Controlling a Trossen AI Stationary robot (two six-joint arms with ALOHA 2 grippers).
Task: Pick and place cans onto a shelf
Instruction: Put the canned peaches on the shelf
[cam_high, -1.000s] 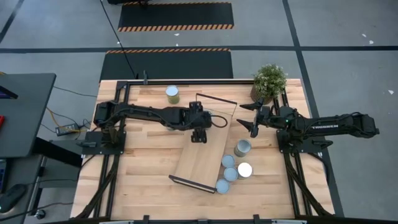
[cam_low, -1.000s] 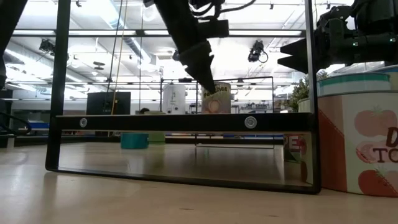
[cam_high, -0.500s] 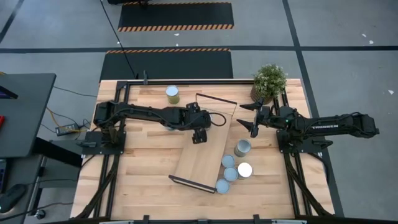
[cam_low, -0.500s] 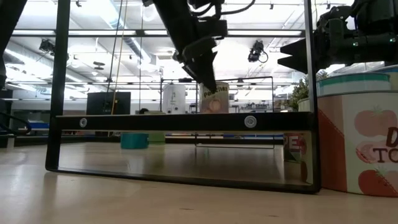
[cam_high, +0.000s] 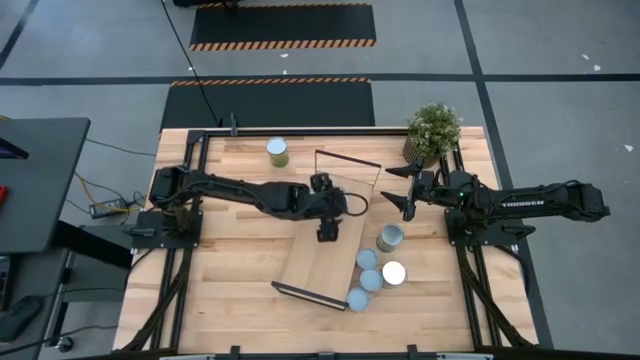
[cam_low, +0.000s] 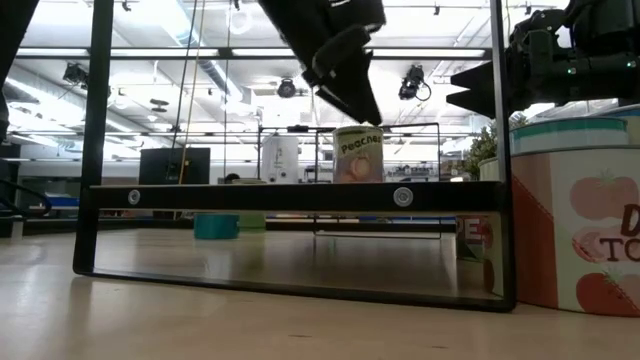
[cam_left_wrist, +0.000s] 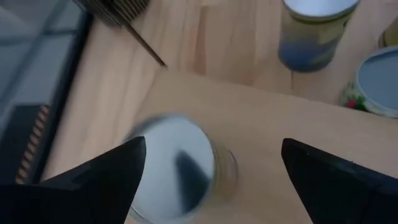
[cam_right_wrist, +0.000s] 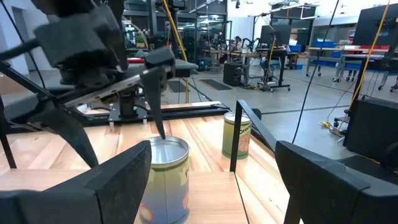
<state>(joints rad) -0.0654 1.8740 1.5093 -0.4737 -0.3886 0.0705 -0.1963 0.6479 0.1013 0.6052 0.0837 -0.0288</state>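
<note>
1. Wooden counter (cam_high: 230, 270) carries the shelf (cam_high: 320, 255), a long light board lying at a slant near the middle, with black wire frames at its two short ends.
2. My left tool (cam_high: 327, 228) hangs over the far half of the shelf with its fingers spread and nothing between them.
3. From my left wrist I look down on a can (cam_left_wrist: 177, 168) standing upright on the shelf board, directly below that tool and apart from both fingers.
4. Seen level from the counter top, this can (cam_low: 358, 154) has a peach label and stands on the shelf, with the tool (cam_low: 345, 75) above it.
5. My right tool (cam_high: 405, 193) waits right of the shelf, close to the potted plant (cam_high: 433, 129), its fingers released and empty.
6. Five more cans (cam_high: 375, 268) stand clustered on the counter just right of the shelf's near half.
7. One green-sided can (cam_high: 277, 151) stands alone at the far edge of the counter, left of the shelf.
</note>
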